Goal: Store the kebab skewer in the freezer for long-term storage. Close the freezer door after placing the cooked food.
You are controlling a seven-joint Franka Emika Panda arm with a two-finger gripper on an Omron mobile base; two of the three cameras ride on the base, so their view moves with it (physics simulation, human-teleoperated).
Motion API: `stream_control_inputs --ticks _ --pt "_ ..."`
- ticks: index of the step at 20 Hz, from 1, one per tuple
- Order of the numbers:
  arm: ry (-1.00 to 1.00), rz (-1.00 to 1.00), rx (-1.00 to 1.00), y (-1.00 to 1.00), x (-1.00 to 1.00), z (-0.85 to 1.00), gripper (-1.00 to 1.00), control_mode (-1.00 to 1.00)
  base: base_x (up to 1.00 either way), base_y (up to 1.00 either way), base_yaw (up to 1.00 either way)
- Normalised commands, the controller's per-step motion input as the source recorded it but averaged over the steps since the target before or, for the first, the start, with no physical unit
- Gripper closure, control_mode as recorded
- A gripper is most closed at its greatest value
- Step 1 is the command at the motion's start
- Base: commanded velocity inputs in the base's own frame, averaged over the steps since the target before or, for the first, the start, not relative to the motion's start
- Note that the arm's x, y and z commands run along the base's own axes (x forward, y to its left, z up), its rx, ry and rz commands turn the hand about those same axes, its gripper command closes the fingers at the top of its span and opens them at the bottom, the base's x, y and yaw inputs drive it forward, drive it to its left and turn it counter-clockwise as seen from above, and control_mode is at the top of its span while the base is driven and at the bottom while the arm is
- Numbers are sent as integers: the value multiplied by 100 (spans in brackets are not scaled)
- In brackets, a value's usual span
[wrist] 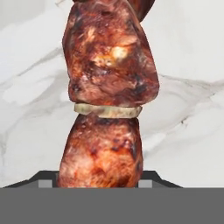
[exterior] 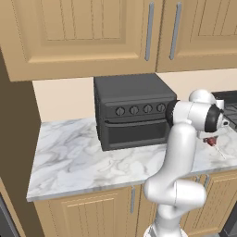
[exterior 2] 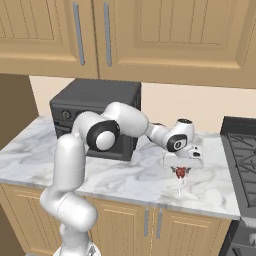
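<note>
The kebab skewer, red-brown meat chunks with a pale slice between them, stands right in front of the hand camera. My gripper is shut on its lower chunk, one dark finger tip on each side. From the right base, the gripper points down over the marble counter with the kebab skewer under it, its thin stick reaching toward the counter. From the left base, the kebab skewer peeks out behind my forearm. The freezer and its door are out of view.
A black countertop oven with knobs stands at the back of the counter, left of the gripper. A dark stove top adjoins the counter on the right. Wooden cabinets hang overhead.
</note>
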Motion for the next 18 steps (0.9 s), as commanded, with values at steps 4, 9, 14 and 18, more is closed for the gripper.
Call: stream_control_inputs --ticks 4,9,14,18 --pt "0 -27 0 9 0 27 100 -100 0 0 0" --pt "0 -30 0 17 0 25 100 -100 0 0 0" --pt "0 -38 0 20 0 7 100 -100 0 0 0" --pt "0 -46 0 14 -5 0 100 -100 0 0 0"
